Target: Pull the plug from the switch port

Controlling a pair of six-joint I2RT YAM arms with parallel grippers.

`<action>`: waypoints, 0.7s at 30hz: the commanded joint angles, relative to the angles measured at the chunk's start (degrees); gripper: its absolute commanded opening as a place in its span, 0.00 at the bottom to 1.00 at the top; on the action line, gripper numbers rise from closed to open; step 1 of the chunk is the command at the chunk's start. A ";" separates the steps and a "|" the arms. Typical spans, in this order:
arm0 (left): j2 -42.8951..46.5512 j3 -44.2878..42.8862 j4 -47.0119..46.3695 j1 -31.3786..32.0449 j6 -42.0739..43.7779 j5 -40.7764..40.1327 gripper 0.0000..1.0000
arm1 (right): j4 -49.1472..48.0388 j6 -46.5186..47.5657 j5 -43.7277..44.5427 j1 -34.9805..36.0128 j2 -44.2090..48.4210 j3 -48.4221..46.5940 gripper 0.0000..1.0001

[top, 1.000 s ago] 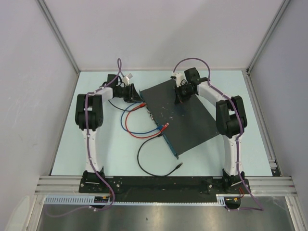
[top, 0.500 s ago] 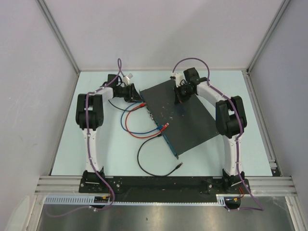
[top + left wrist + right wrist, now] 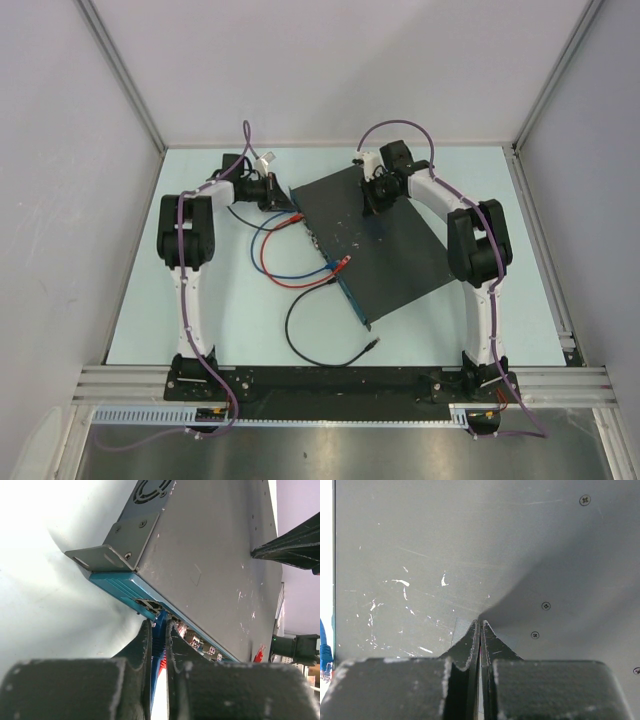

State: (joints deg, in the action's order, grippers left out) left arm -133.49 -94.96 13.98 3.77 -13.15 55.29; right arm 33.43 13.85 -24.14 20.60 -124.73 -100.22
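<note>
Two arms frame the switch (image 3: 385, 240), which lies flat and askew on the pale table (image 3: 220, 300), right of the middle, its bluish socket edge turned toward the left arm. Set against the top view of a second ago, we find hardly any change: switch, cables and both arms sit in the same places.

At the far end of the socket edge we see the left gripper (image 3: 159, 630) pinching the blue plug (image 3: 159, 640). Its fingers stand close on either side of the blue boot, just short of the port, and the plug looks seated in its socket. A bit of red shows just under the blue between the fingers; we cannot tell what it belongs to.

We see the right gripper (image 3: 480, 625) pressed together with nothing between its fingers, its tips meeting their own shadow on the scuffed top of the switch.

A red cable (image 3: 263, 255) loops on the table beside the socket edge, and a black cable (image 3: 290, 335) curls nearer the bases, with one end right at the switch's socket edge.
</note>
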 commanded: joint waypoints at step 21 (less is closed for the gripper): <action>-2.39 -2.26 -8.00 -0.70 -4.87 6.32 0.00 | 1.02 2.41 4.98 2.69 -6.58 1.79 0.00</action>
State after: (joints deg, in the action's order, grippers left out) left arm -136.07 -96.09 11.81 2.74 -16.56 60.73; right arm 34.04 14.22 -23.14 20.97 -124.84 -100.66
